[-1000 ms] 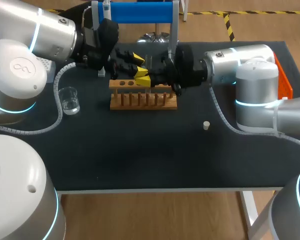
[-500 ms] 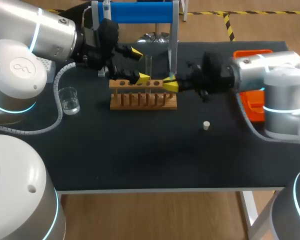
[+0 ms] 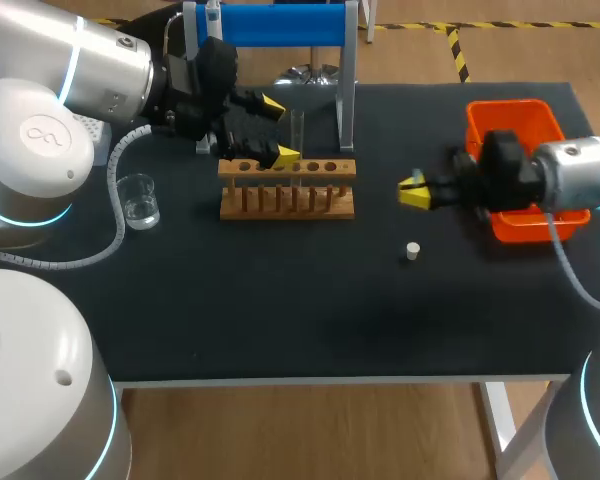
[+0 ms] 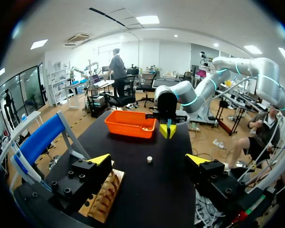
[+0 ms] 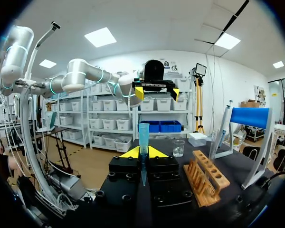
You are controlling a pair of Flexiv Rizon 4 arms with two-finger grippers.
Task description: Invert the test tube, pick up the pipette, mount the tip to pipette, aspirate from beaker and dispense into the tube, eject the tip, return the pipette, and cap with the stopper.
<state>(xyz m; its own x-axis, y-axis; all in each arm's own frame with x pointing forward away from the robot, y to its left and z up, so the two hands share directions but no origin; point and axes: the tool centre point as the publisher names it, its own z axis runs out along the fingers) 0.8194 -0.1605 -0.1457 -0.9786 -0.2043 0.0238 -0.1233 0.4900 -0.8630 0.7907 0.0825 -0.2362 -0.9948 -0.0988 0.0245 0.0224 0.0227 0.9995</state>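
Moved: your right end effector (image 3: pixel 414 190) has left the right end of the wooden rack (image 3: pixel 287 190). It now sits well to the right of the rack and just left of the orange bin (image 3: pixel 515 112), which its arm still partly covers. Unmoved: your left end effector (image 3: pixel 278 130) and the test tube (image 3: pixel 297 132) keep their earlier places.

Items you have on the desk (image 3: pixel 280 320):

- Right end effector: the fingers are drawn together. In the right wrist view the yellow tips press from both sides on a slim bluish translucent piece (image 5: pixel 143 135), which stands up between them. You cannot tell what the piece is.
- Left end effector: it is over the far left end of the rack. The fingers are spread wide and hold nothing, one yellow tip on the far side and one at the rack's top edge.
- Test tube: clear and upright at the rack's far side, just right of the left end effector's open fingers. You cannot tell whether it touches them.
- Wooden rack: it lies left to right at the desk's far middle and shows a row of round holes along its top.
- Beaker (image 3: pixel 138 200): it holds clear liquid and stands at the left, well apart from the rack.
- Stopper (image 3: pixel 412 251): small and white, it lies alone on the desk, on the near side of the right end effector and apart from it.
- Orange bin: it sits at the far right of the desk.
- Stand with a blue bar (image 3: pixel 270 22): it stands at the far edge, behind the rack.
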